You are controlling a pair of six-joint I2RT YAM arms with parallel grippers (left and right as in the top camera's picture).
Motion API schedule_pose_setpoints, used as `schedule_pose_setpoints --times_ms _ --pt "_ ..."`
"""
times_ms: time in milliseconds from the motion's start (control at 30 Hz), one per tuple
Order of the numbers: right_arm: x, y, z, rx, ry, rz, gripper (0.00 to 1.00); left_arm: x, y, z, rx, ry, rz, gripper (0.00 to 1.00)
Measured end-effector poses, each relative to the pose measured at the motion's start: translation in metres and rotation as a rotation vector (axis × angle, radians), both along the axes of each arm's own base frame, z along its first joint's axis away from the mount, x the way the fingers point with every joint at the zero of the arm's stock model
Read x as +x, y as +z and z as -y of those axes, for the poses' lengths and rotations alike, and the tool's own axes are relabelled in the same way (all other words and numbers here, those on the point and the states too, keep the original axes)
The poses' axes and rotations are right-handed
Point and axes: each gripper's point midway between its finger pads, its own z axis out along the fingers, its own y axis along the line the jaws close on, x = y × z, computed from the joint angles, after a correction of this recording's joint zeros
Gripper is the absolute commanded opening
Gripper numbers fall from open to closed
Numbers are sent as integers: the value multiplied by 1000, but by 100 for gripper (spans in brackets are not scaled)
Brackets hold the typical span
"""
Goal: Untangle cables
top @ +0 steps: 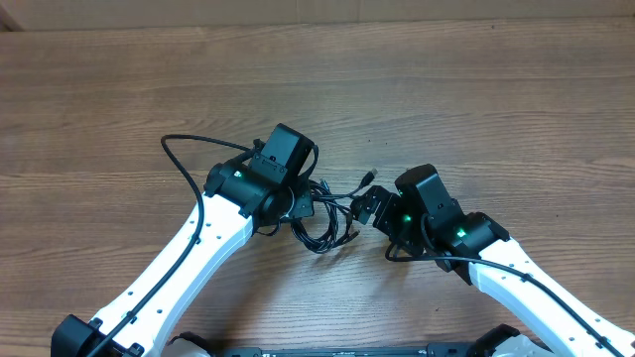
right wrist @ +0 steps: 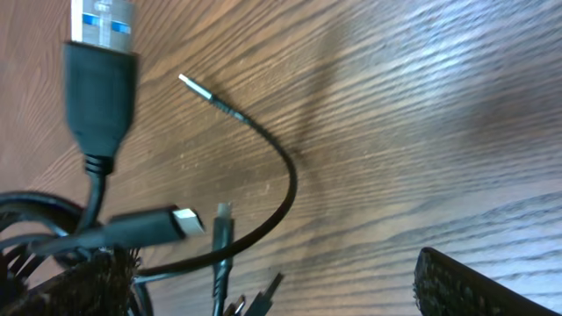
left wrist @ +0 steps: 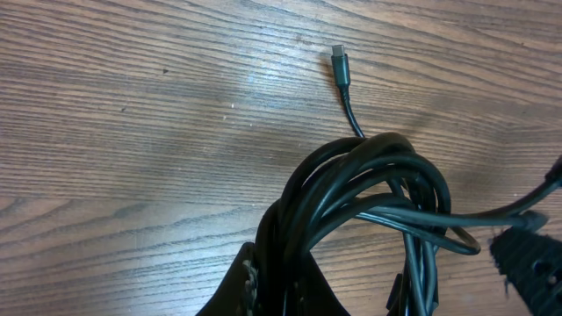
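Note:
The cables hang as a black tangle of loops above the wooden table, between my two grippers. My left gripper is shut on the bundle of cables, and its fingers clamp the strands at the bottom of the left wrist view. One thin strand runs out of the bundle to a small plug tip. My right gripper stands open just right of the tangle. Several plug ends lie between and ahead of its fingers: a wide plug, a flat plug and a thin metal tip.
The wooden table stretches around the tangle. A thicker black arm cable arcs out to the left of my left arm. The dark finger of the right gripper shows at the right edge of the left wrist view.

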Motion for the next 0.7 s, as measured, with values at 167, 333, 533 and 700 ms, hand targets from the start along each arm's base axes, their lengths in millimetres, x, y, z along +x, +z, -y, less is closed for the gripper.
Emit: schedule_pose_setpoints --times_ms 167,333,533,700 --pt "-6 7 -15 82 53 -20 100 0 0 0 0 0 0 4" --pt "-8 13 -25 126 123 -2 100 0 0 0 15 -53 10 4" --pt "-9 18 -25 139 184 26 100 2 10 2 25 -132 30 4" --pt "-6 43 -16 166 189 112 100 11 33 8 17 -185 86 4"
